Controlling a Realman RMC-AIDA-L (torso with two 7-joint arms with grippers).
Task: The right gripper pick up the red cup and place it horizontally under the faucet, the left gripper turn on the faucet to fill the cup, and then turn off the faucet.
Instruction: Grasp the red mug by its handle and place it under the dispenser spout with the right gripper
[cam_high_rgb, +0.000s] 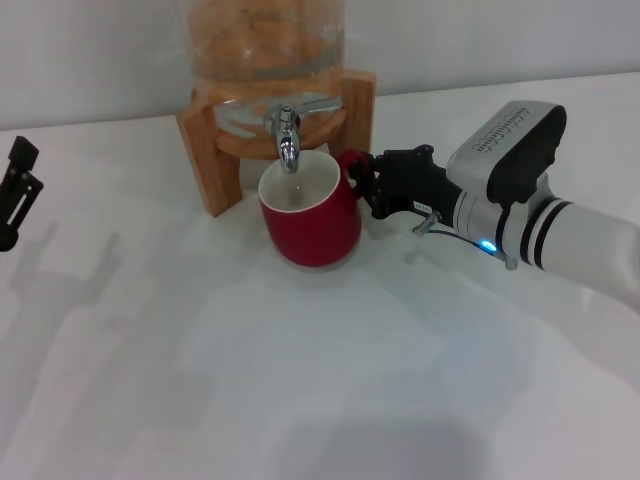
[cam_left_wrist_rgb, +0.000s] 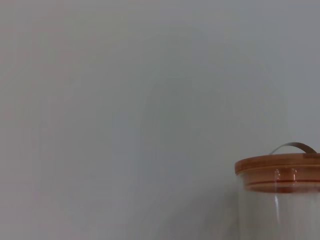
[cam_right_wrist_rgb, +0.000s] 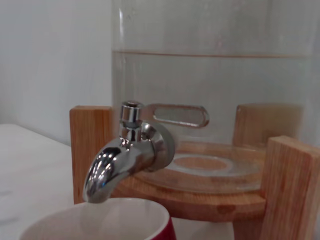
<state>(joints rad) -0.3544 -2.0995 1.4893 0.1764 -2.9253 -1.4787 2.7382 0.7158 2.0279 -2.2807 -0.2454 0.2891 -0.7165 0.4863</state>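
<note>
The red cup (cam_high_rgb: 312, 215) is held tilted, right under the faucet (cam_high_rgb: 288, 135), its glossy rounded body dark red and its inside white. The chrome spout curves down just above the cup's rim; up close from the right wrist, the faucet (cam_right_wrist_rgb: 127, 162) is a shiny, smoothly bent tube with the cup (cam_right_wrist_rgb: 100, 222) rim directly beneath its mouth. The right gripper (cam_high_rgb: 372, 185) is at the cup's small loop handle, its black fingers pinching that handle. Behind it comes the ribbed silver-grey housing and a small blue light. The glass jar (cam_high_rgb: 265, 35) sits on a chunky wooden stand (cam_high_rgb: 205, 150); the right wrist view shows clear liquid behind the glass. The left gripper (cam_high_rgb: 15, 195) hangs at the far left edge, well apart from the faucet; its jaws are wide open. The left wrist view catches only the jar's wooden lid (cam_left_wrist_rgb: 280, 172) against a plain wall.
</note>
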